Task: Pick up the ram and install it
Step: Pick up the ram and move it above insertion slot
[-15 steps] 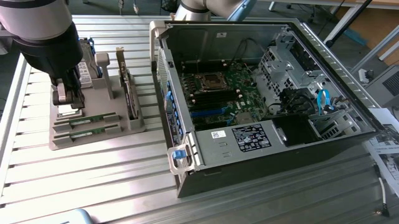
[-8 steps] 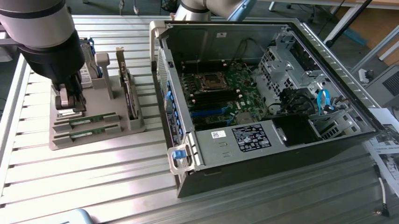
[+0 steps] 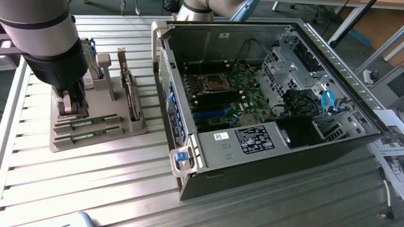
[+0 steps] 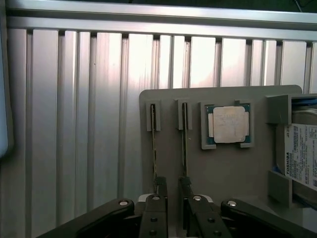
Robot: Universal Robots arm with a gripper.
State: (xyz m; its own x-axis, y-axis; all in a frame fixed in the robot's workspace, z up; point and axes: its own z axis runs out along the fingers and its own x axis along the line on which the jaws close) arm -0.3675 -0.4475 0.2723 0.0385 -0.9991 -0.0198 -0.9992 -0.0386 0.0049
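The gripper (image 4: pixel 172 186) hangs with jaws part open over the grey holder (image 4: pixel 223 168), at one end of the ram (image 4: pixel 184 141) — the thin stick standing on edge in the slot beside the silver chip (image 4: pixel 230 124) — whose long axis runs straight away from the jaws, along the holder.

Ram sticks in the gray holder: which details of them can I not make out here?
- Wrist view: both ram sticks are seen edge-on, so their chips and labels are hidden.
- Wrist view: their near ends are covered by the open end effector; whether it touches either stick cannot be judged.
- Exterior view: the sticks are too small for any print or notch to be read.
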